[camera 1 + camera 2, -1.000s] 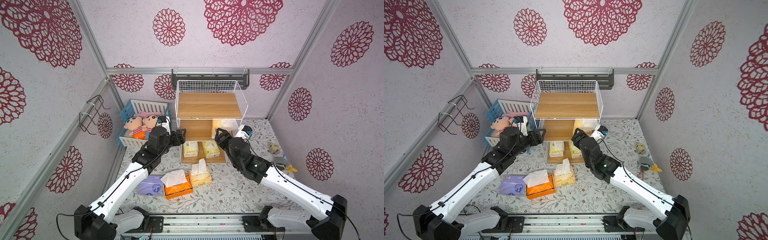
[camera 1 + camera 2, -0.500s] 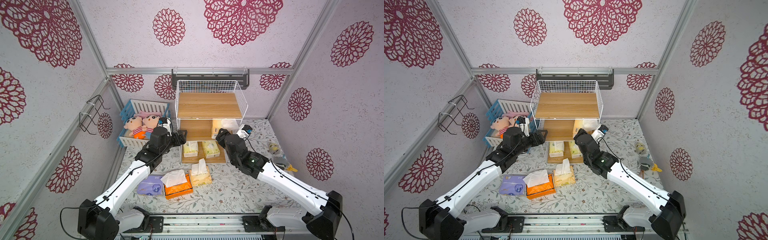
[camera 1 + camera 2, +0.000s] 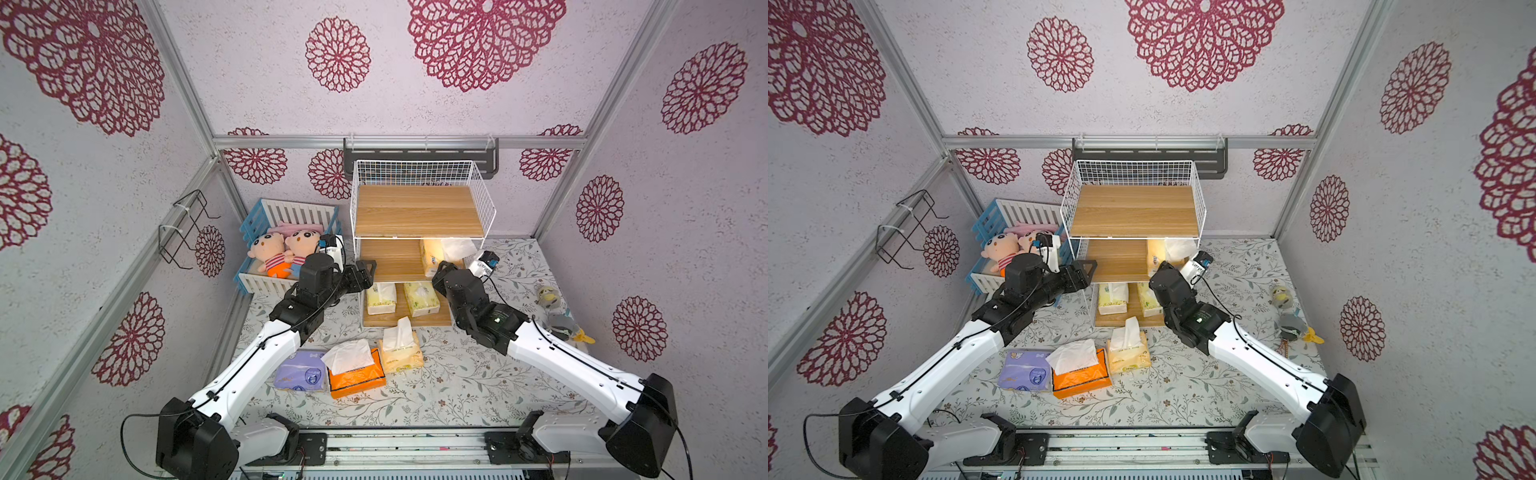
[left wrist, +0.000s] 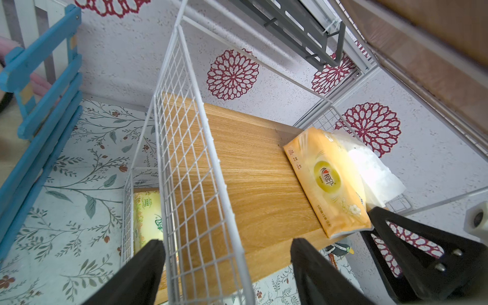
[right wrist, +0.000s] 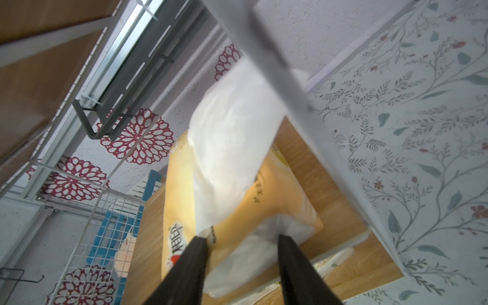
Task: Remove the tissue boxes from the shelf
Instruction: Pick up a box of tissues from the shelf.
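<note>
The shelf (image 3: pixel 417 210) stands at the back, its top board bare. On its middle tier a yellow tissue box (image 3: pixel 430 257) (image 5: pixel 182 184) lies with white tissue (image 5: pixel 232 132) sticking out. My right gripper (image 3: pixel 436 276) (image 5: pixel 241 245) is closing on this box's near end, one finger on each side. Two pale yellow tissue boxes (image 3: pixel 381 298) (image 3: pixel 422 298) lie on the bottom tier. My left gripper (image 3: pixel 368 270) (image 4: pixel 227 253) is open, its fingers astride the shelf's left wire panel (image 4: pixel 190 163). Lavender (image 3: pixel 300 375), orange (image 3: pixel 357 376) and cream (image 3: pixel 401 353) tissue boxes lie on the table.
A blue-and-white crate (image 3: pixel 286 216) holding two plush dolls (image 3: pixel 270 249) stands left of the shelf, close behind my left wrist. A black wall rack (image 3: pixel 419 151) hangs behind the shelf, and a black wire holder (image 3: pixel 183 232) is on the left wall. Small toys (image 3: pixel 548 295) lie at the right.
My right gripper has pushed in to the middle tier and its jaws have narrowed onto the yellow box. My left gripper has stayed at the shelf's left panel.
</note>
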You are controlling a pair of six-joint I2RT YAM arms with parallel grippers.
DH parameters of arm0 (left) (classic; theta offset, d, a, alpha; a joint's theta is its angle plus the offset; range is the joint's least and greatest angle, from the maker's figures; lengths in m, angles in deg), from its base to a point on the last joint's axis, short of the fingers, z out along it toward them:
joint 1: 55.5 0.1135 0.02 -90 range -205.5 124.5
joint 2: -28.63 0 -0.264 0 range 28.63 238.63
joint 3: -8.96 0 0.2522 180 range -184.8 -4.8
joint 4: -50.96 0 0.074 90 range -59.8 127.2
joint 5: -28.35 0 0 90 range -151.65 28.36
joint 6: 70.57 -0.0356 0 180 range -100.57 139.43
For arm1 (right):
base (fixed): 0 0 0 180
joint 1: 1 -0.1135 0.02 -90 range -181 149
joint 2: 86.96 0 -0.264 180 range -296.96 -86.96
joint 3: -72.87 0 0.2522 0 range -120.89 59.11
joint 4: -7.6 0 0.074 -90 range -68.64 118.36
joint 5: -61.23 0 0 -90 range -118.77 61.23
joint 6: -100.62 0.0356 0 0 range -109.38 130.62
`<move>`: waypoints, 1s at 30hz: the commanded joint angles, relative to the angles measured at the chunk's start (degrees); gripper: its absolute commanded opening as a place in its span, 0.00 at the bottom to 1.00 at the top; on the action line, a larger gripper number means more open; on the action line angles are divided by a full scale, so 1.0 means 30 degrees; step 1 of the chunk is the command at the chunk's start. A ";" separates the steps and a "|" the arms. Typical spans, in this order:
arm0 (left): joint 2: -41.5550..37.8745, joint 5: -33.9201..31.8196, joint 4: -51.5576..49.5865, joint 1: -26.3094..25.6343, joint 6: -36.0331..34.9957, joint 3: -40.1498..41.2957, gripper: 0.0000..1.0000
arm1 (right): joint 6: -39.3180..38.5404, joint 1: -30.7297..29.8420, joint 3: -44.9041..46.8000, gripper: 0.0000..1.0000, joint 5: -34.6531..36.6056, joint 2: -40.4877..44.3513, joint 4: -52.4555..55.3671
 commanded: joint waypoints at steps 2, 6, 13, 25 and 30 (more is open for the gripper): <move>0.0071 0.0241 0.0655 0.0122 -0.0066 0.0291 0.82 | -0.0991 0.0177 -0.0108 0.27 0.0221 0.0657 -0.0477; 0.0072 0.0233 0.0710 0.0116 0.0053 0.0288 0.82 | -0.1477 0.0206 -0.0109 0.07 0.0054 0.1137 -0.0465; -0.0046 0.0293 0.0580 0.0128 0.0236 0.0230 0.82 | -0.1435 0.0213 0.0419 0.00 -0.1179 0.2478 0.0292; -0.0338 0.0098 0.0283 0.0113 0.0529 -0.0001 0.82 | -0.1414 0.0206 0.2937 0.00 -0.3377 0.4180 -0.1119; -0.0598 -0.0246 -0.0020 0.0114 0.0407 -0.0104 0.82 | -0.1759 0.0175 0.3648 0.00 -0.4365 0.5062 -0.0538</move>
